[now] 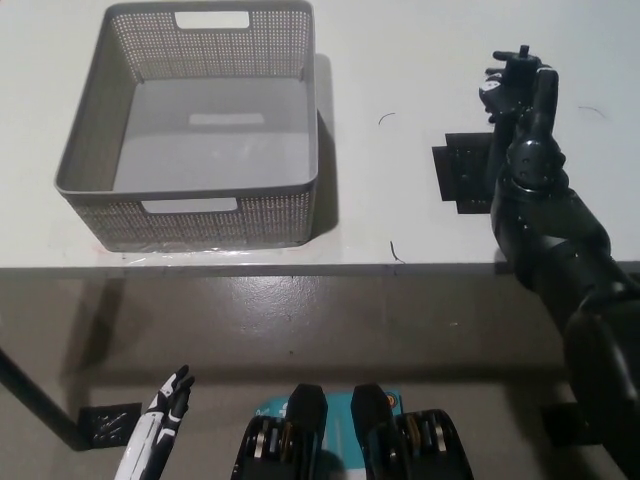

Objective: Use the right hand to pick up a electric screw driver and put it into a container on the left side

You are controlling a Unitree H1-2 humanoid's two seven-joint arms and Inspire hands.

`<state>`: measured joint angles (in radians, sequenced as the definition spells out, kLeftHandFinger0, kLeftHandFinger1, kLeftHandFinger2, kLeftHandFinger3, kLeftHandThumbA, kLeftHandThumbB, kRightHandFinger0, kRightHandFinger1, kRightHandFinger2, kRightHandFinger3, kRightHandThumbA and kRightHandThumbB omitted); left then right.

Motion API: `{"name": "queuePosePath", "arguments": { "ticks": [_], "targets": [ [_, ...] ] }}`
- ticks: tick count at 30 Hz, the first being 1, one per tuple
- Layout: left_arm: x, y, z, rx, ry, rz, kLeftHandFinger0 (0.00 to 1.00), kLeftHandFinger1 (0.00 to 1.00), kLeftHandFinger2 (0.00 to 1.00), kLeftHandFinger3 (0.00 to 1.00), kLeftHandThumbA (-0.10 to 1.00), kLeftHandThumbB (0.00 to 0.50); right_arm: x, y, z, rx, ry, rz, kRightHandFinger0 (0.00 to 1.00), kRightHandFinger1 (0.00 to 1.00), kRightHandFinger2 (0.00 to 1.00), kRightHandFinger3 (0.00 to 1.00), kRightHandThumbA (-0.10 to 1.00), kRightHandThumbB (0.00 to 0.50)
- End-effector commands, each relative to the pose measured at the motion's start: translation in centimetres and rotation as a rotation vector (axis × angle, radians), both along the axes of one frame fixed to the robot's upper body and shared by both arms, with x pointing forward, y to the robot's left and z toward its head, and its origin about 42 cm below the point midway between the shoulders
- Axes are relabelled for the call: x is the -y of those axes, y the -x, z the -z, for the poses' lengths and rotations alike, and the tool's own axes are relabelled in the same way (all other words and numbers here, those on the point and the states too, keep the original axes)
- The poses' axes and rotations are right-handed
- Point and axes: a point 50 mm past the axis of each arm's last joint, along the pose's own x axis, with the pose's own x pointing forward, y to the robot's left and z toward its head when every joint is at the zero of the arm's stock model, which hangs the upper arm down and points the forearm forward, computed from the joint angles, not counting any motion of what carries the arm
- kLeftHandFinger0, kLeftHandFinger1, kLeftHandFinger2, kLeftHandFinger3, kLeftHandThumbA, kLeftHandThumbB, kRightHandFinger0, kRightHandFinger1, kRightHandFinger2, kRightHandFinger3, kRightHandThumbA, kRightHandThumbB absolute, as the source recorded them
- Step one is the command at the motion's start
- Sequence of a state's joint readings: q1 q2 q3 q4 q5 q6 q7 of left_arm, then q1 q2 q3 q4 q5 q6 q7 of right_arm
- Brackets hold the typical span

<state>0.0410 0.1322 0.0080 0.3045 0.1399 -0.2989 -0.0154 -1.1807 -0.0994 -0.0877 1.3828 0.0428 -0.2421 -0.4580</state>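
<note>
While the basket (pixel 190 140) sits empty, right hand (pixel 515 85) hovers above table (pixel 400 60)

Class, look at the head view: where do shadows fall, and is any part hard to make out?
Head view: the grey basket casts a soft shadow to its right; the black right hand blends into whatever dark thing it holds; the white left hand sits in dimmer light below the table.

Robotics test bench: bare white table (pixel 400 60), grey perforated basket (pixel 195 130), black marker patch (pixel 462 175), concrete floor (pixel 330 330).
</note>
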Motion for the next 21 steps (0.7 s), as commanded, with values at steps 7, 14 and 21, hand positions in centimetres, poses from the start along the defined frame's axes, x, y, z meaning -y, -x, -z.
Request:
{"name": "queuePosePath", "arguments": {
  "ticks": [7, 14, 21],
  "targets": [
    [-0.2, 0.7, 0.2, 0.019, -0.015, -0.004, 1.0, 1.0, 1.0, 1.0, 1.0, 0.133, -6.7, -0.9, -13.6, 0.421, 0.025, -0.116, 0.0, 0.2, 0.6, 0.65, -0.1, 0.14],
    [-0.3, 1.7, 0.8, 0.005, 0.008, 0.003, 1.0, 1.0, 1.0, 1.0, 1.0, 0.125, -11.2, 0.6, -16.1, 0.493, 0.037, -0.193, 0.0, 0.16, 0.57, 0.69, -0.1, 0.12],
    [-0.1, 2.8, 1.4, -0.012, 0.0, 0.01, 1.0, 1.0, 1.0, 1.0, 1.0, 0.114, -16.2, 2.4, -17.6, 0.508, 0.064, -0.26, 0.0, 0.16, 0.62, 0.7, -0.1, 0.132]
  ]
}}
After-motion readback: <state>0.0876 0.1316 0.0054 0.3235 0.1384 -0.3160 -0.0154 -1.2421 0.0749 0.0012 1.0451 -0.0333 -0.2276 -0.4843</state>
